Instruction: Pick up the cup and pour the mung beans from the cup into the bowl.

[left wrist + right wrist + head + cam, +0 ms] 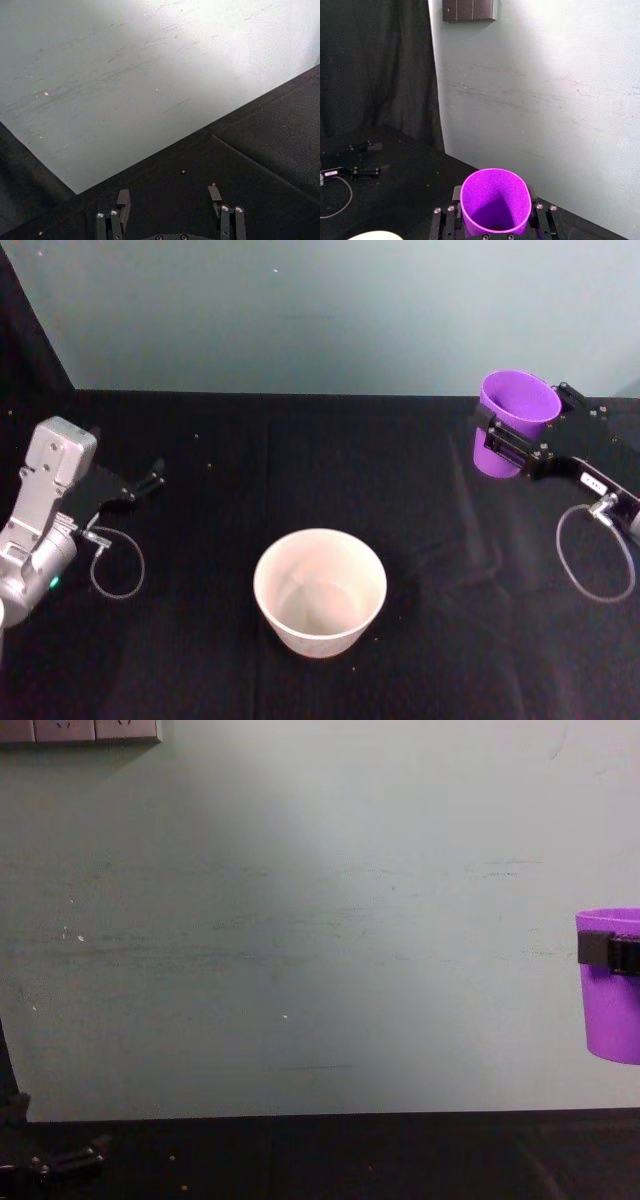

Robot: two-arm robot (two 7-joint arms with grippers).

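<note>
Purple cup [515,415] hangs upright, gripped by the right pincer [512,445] over the worktop's [300,470] far right corner; bowl [320,635] looks empty, pouring remains. Left pincer [169,196] rests released, left edge.

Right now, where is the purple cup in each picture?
Head: cup upper right, in the right gripper.
Chest: cup at the right edge, above the table.
Right wrist: cup close up, gripped.
Left wrist: open left gripper facing the wall.
Shared landmark: the pale wall.
</note>
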